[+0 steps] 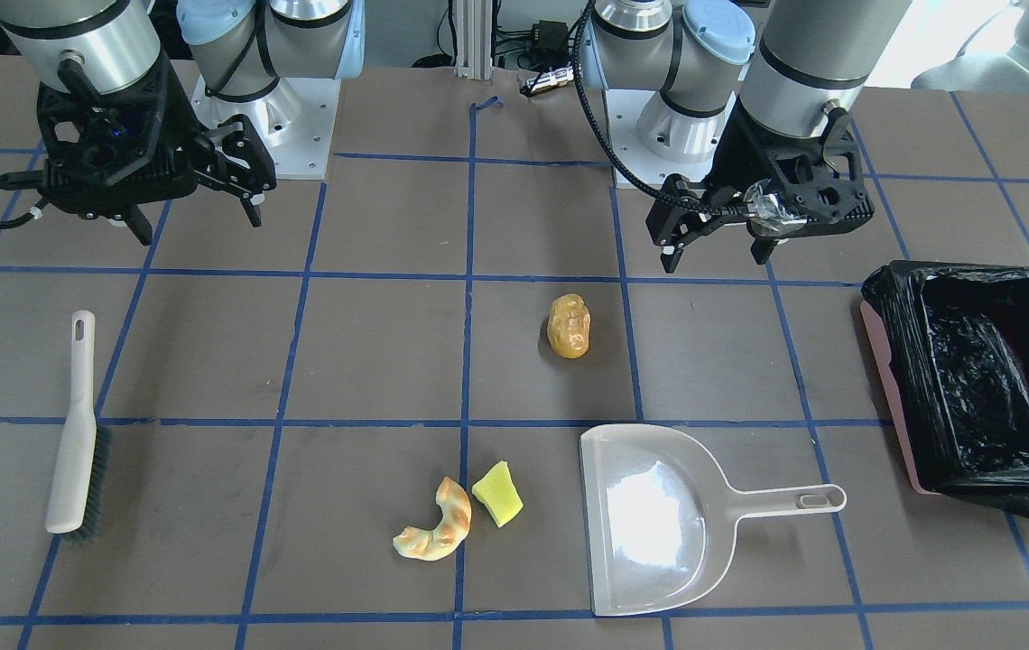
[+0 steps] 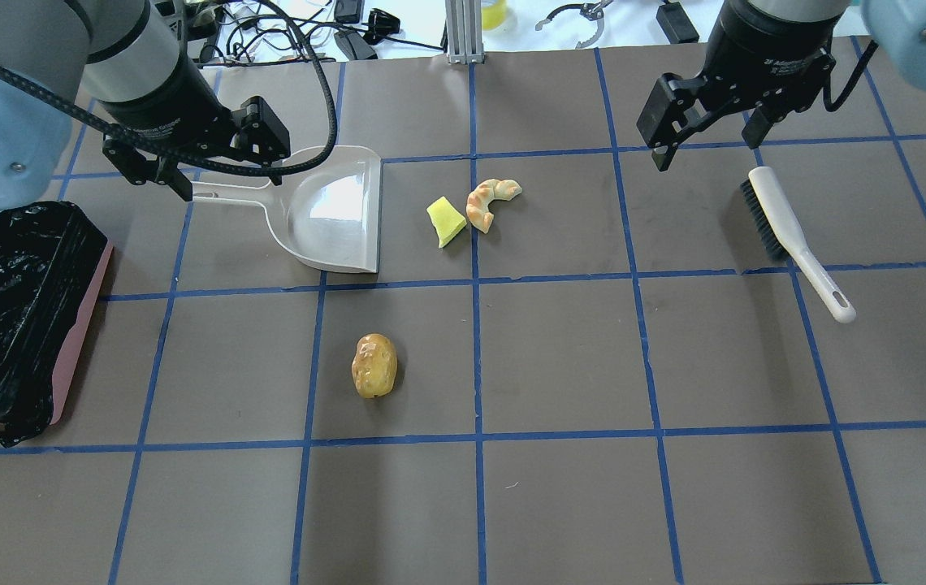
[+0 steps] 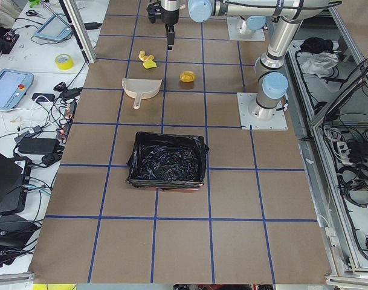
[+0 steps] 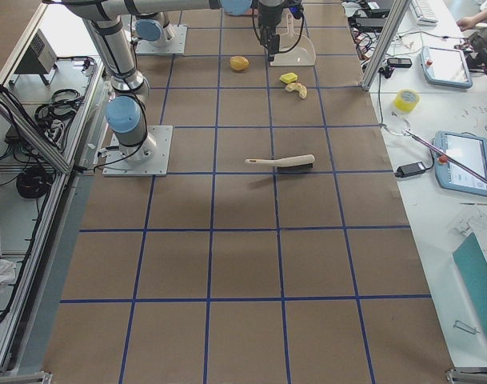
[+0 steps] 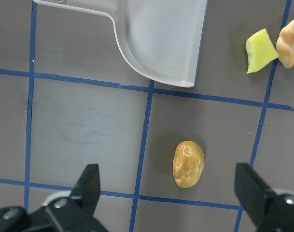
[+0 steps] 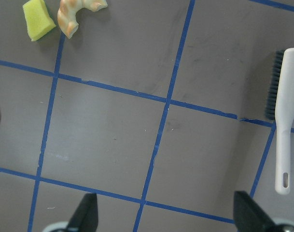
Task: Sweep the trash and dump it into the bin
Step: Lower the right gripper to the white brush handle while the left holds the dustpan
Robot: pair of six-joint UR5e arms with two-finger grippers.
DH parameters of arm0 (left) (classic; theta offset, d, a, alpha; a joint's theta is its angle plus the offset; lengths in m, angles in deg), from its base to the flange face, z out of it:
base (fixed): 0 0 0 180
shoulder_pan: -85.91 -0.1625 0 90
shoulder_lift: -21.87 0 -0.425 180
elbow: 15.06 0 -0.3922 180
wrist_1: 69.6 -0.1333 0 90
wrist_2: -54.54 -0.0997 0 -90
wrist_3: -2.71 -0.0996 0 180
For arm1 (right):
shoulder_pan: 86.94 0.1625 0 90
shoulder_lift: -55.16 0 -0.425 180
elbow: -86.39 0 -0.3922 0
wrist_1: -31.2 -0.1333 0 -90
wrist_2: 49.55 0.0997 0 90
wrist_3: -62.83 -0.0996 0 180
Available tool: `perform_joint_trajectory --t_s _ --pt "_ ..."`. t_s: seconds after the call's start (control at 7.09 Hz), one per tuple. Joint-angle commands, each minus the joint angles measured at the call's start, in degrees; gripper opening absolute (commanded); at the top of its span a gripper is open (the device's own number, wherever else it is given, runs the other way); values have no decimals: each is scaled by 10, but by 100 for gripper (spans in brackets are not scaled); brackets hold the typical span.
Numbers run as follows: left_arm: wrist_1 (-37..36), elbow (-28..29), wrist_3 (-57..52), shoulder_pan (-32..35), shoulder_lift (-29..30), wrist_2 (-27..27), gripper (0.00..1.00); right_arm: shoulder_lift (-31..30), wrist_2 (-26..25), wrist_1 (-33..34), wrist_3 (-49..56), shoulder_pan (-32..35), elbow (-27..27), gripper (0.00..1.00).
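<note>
The trash lies on the brown table: an amber potato-like piece (image 1: pixel 569 326) (image 2: pixel 374 366) (image 5: pixel 188 164), a golden croissant (image 1: pixel 438 533) (image 2: pixel 489 199) and, beside it, a yellow-green sponge wedge (image 1: pixel 498 493) (image 2: pixel 446 221). The pink bin (image 1: pixel 885 379) (image 2: pixel 80 325), lined with a black bag, stands at the table's end on my left. My left gripper (image 1: pixel 718 255) (image 2: pixel 227 177) is open and empty, raised above the table between the potato and the bin. My right gripper (image 1: pixel 199 224) (image 2: pixel 708 148) is open and empty, raised near the brush.
A beige dustpan (image 1: pixel 650 524) (image 2: pixel 333 215) lies flat, its mouth facing the sponge and croissant and its handle toward the bin. A white brush with dark bristles (image 1: pixel 77 433) (image 2: pixel 792 236) lies on my right side. Blue tape lines grid the table.
</note>
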Motion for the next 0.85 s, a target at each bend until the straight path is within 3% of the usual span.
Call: perform_joint_trajectory --t_s 0.0,0.42,0.56,0.71 --pt "0 -5 0 -1 -4 -1 100 -9 -6 5 2 -3 -19 100" --pt "0 -7 -1 -1 -7 -2 100 -8 -29 19 73 -84 -54 100" --pt "3 -9 -1 0 -8 -3 100 -8 -58 56 148 -125 -78 99" --pt "3 -9 -2 0 -6 -3 100 -8 -55 109 231 -175 -131 97"
